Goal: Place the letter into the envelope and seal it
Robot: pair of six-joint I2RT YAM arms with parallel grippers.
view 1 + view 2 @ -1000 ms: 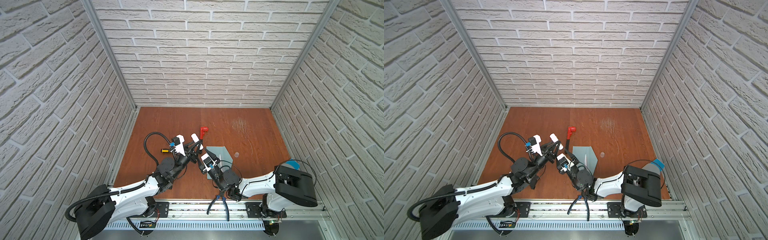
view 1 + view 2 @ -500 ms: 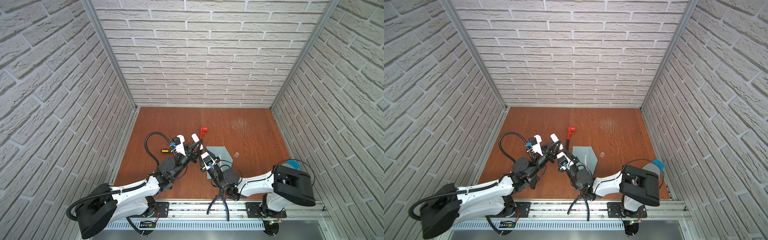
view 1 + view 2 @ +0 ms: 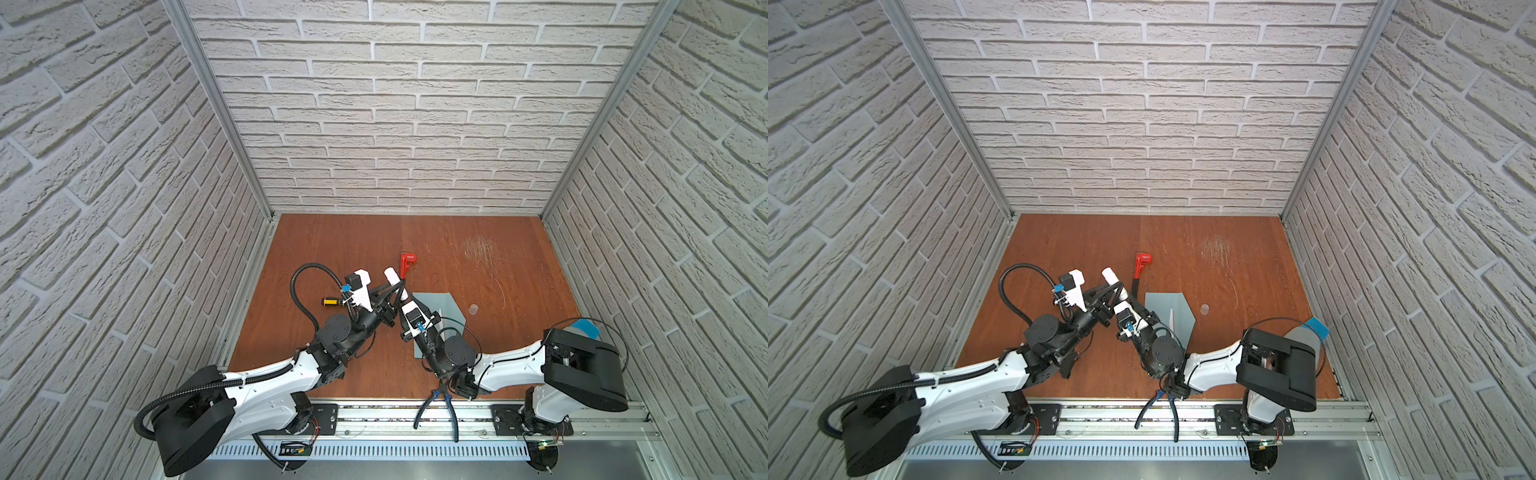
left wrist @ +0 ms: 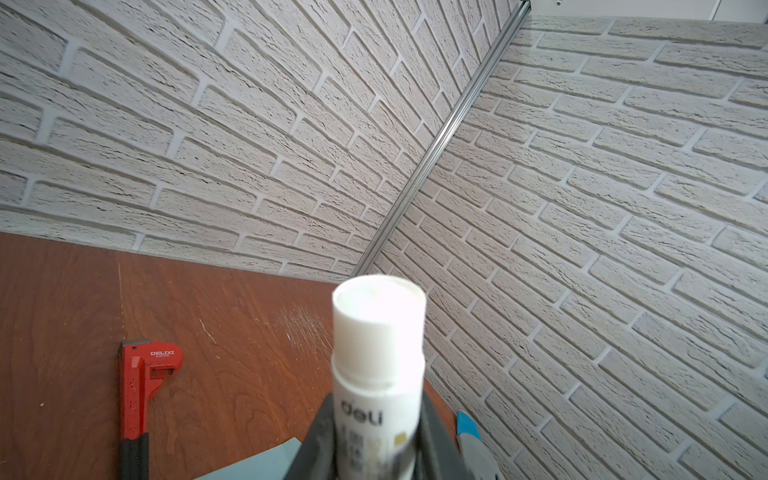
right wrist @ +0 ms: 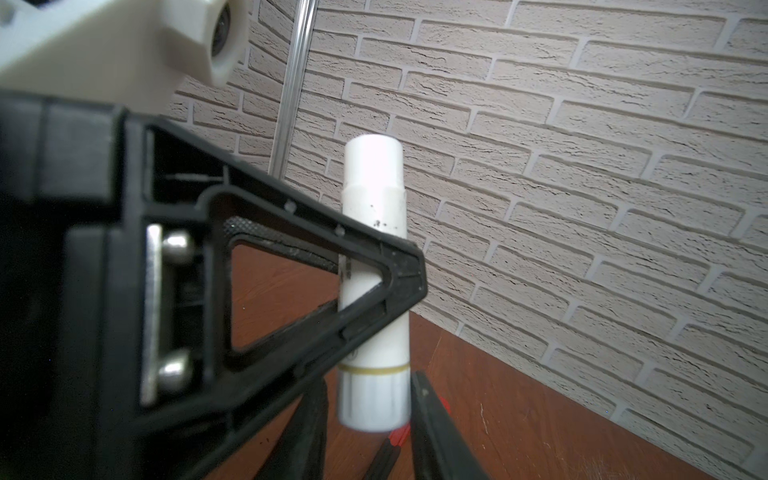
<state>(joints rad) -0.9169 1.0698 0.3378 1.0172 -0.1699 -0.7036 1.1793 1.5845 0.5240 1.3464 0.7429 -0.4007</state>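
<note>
Left wrist view: left claw (image 4: pixel 376 440) clamped on white glue stick (image 4: pixel 378 332). Right claw (image 5: pixel 368 419) straddles the stick's lower end; grip cannot be confirmed. Envelope (image 3: pixel 441 305) lies flat on worktop (image 3: pixel 498 266), partly beneath the right claw, right of the left claw. Red wrench (image 3: pixel 407 262) lies just beyond them.

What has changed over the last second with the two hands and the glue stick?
The right hand edged slightly toward the left hand and narrowed its jaws around the bottom end of the glue stick; whether it grips yet is unclear. The left hand stayed clamped on the stick's middle. The envelope and red wrench did not move.
</note>
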